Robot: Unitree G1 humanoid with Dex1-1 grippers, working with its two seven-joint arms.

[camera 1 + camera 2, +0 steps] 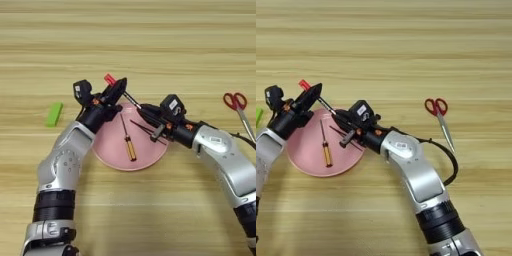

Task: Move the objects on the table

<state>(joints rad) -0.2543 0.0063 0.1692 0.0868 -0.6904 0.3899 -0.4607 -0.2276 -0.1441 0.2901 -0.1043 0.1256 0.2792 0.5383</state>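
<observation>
Spanning both views, the light-tan wooden bench (150, 30) shows horizontal grain stripes. A pink plate (112, 150) sits at its middle, carrying a small screwdriver with an orange handle (129, 147) and thin black tweezers (145, 130). The left pincer (116, 90) is closed on a red marker pen (110, 79) over the plate's far rim. The right pincer (144, 111) reaches over the plate with its fingers around the pen's lower end; whether it is open cannot be told. A green block (54, 114) lies well left, red-handled scissors (239, 107) far right.
</observation>
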